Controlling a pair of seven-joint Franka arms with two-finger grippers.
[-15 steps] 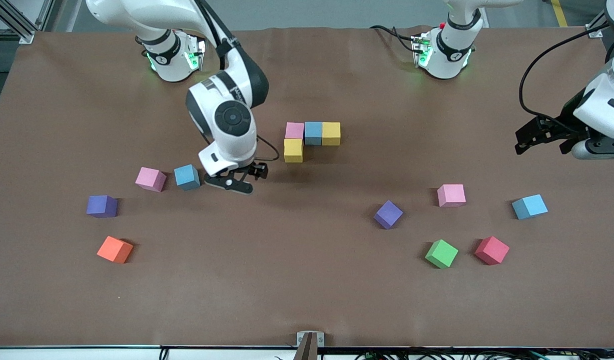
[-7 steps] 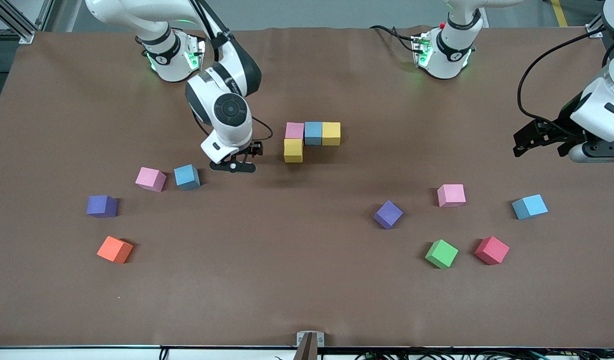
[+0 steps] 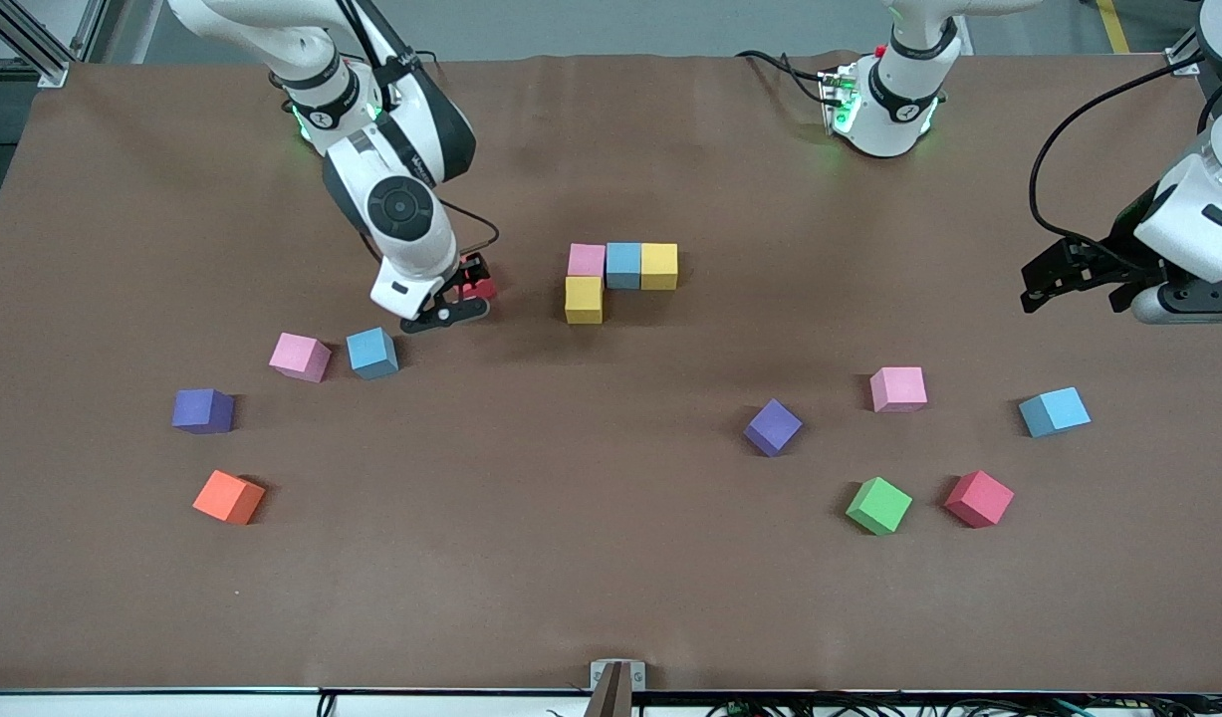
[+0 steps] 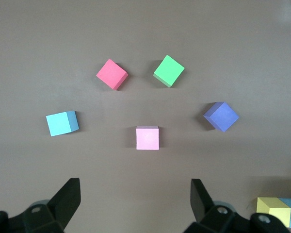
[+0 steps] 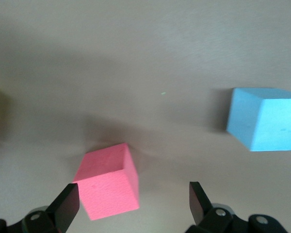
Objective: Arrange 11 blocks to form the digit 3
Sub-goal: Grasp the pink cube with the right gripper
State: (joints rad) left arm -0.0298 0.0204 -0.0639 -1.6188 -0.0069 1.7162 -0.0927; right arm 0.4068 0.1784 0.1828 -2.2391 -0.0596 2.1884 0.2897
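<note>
Four blocks sit joined mid-table: pink [image 3: 587, 260], blue [image 3: 623, 265], yellow [image 3: 659, 266], with a second yellow [image 3: 584, 299] nearer the camera under the pink. My right gripper [image 3: 461, 295] [image 5: 133, 206] is open well above a red block [image 3: 484, 289] [image 5: 109, 187], which lies on the table, not yet between the fingers. A blue block [image 3: 372, 353] [image 5: 264, 125] lies beside it. My left gripper [image 3: 1059, 284] [image 4: 136, 204] waits open and empty in the air at the left arm's end of the table.
Loose blocks toward the right arm's end: pink [image 3: 299, 357], purple [image 3: 202, 410], orange [image 3: 228, 497]. Toward the left arm's end: purple [image 3: 773, 426] [image 4: 221, 116], pink [image 3: 898, 388] [image 4: 147, 138], blue [image 3: 1054, 411] [image 4: 62, 123], green [image 3: 878, 505] [image 4: 169, 71], red [image 3: 979, 498] [image 4: 112, 74].
My right gripper has drawn back toward its base, away from the front camera, and a red block now shows beneath it. The left arm has barely shifted. No block has moved.
</note>
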